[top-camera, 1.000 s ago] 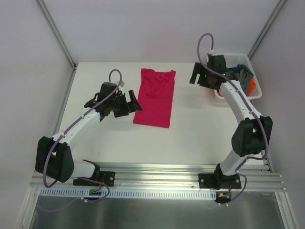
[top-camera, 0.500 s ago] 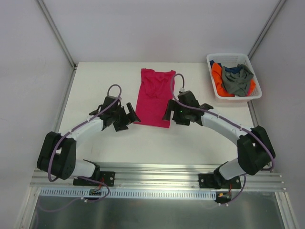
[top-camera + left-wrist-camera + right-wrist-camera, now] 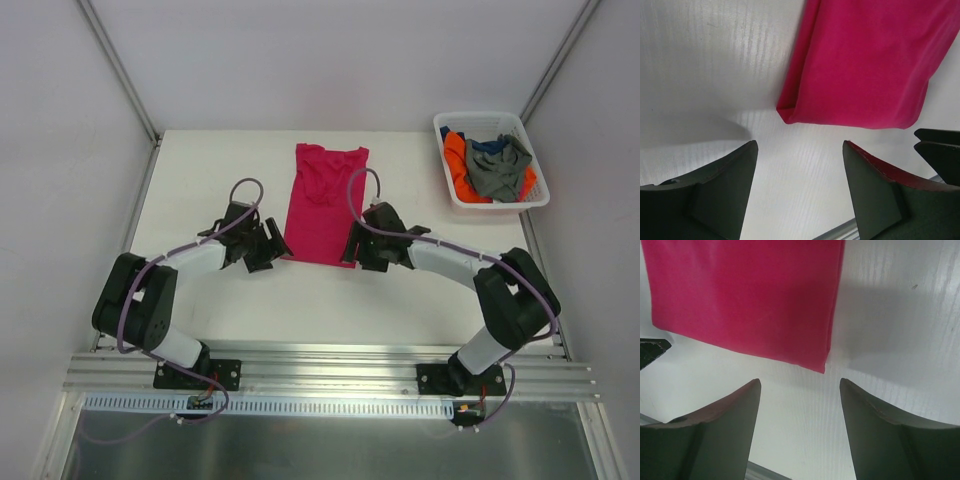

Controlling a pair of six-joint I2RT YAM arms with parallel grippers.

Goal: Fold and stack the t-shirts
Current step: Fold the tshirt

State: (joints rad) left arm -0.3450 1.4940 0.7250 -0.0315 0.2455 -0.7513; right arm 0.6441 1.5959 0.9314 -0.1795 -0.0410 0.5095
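Pink t-shirt (image 3: 322,205) lies folded lengthwise on the table (image 3: 200,170). From above, the right gripper (image 3: 351,247) has left the basket (image 3: 482,116) for the shirt's near right corner, and the left gripper (image 3: 281,246) has closed in on the near left one. Left wrist: jaws apart, corner just ahead, untouched. Right wrist: jaws likewise apart before the other corner.

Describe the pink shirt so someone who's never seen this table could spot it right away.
On the white table, near its middle, lies the pink t-shirt, folded into a long flat rectangle. It is the only garment on the tabletop itself; the other shirts, grey, orange and blue, are crumpled in the white basket at the far right corner.
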